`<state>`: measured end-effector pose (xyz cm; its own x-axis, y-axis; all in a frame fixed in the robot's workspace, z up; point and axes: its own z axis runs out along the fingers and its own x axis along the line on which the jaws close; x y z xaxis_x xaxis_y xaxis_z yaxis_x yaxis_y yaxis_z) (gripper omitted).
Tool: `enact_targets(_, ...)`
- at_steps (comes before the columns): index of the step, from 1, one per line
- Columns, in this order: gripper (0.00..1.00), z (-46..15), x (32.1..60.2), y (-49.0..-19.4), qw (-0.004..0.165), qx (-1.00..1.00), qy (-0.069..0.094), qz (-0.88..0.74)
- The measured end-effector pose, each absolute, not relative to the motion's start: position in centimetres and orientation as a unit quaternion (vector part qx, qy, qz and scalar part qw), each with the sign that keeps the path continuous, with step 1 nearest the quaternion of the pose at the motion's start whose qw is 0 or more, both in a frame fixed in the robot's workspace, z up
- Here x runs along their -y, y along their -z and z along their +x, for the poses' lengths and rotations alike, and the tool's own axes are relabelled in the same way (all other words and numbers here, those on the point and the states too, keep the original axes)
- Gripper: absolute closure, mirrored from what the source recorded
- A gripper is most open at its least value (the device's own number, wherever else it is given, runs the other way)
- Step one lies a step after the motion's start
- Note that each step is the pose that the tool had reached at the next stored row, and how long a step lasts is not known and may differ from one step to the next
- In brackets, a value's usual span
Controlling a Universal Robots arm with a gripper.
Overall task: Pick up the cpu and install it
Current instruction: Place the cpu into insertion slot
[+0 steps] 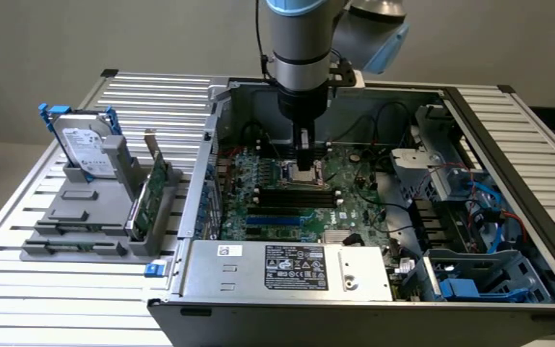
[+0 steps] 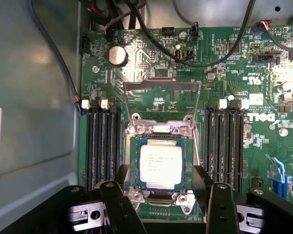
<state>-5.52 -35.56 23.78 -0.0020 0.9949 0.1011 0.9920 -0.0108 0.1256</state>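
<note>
Wrist view puts your hand [image 2: 161, 173] straight over the socket [image 2: 136, 129], jaws spread wide, with one black finger [image 2: 121, 176] on each side of it. The cpu [image 2: 160, 165] lies flat inside the socket, silver top up with its printed lines facing you and the thin green rim showing all round. Neither finger touches the cpu. Each stands just outside the socket's frame, so you are holding nothing. The socket's hinged metal plate [image 2: 161, 86] is raised just beyond the cpu. Black memory slots [image 2: 101, 146] run in banks on both sides of the socket. A coin cell [image 2: 117, 55] sits farther on along the green board [image 2: 151, 53], and black cables [image 2: 147, 30] drape across that end.

Exterior view shows you the arm [image 1: 297, 43] coming down upright into the open case [image 1: 355, 322], with the hand [image 1: 303, 165] low over the middle of the board. The case lies on its side on the slatted worktop [image 1: 27, 289], and the power supply [image 1: 287, 267] is at its near edge. At the exterior view's left, just beside the case, a grey holder [image 1: 75, 231] carries a drive [image 1: 87, 148] standing upright in a blue bracket. A green card [image 1: 157, 181] stands on edge next to it.
</note>
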Motion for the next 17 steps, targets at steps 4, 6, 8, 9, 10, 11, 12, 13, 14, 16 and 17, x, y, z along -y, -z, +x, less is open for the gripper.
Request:
enact_targets(4, 0.37, -5.5, 35.6, -25.4, 0.008, -0.703, -0.080, 0.706)
enact_targets(6, 0.37, -5.5, 35.6, -26.3, 0.008, -0.703, -0.079, 0.707)
enact_targets(8, 0.37, -5.5, 35.6, -26.9, 0.007, -0.703, -0.079, 0.707)
enact_targets(9, 0.37, -5.5, 35.6, -27.2, 0.007, -0.703, -0.079, 0.707)
enact_targets(10, 0.37, -5.5, 35.6, -27.3, 0.007, -0.703, -0.079, 0.707)
enact_targets(11, 0.39, -5.5, 35.6, -27.4, 0.007, -0.703, -0.079, 0.707)
enact_targets(12, 0.46, -5.5, 35.6, -27.5, 0.007, -0.703, -0.079, 0.707)
enact_targets(13, 0.52, -5.5, 35.6, -27.6, 0.007, -0.703, -0.079, 0.707)
enact_targets(14, 0.52, -5.5, 35.6, -27.6, 0.007, -0.703, -0.079, 0.707)
enact_targets(16, 0.64, -5.3, 35.6, -27.7, 0.006, -0.703, -0.078, 0.707)
enact_targets(17, 0.64, -5.2, 35.6, -27.7, 0.006, -0.703, -0.078, 0.707)
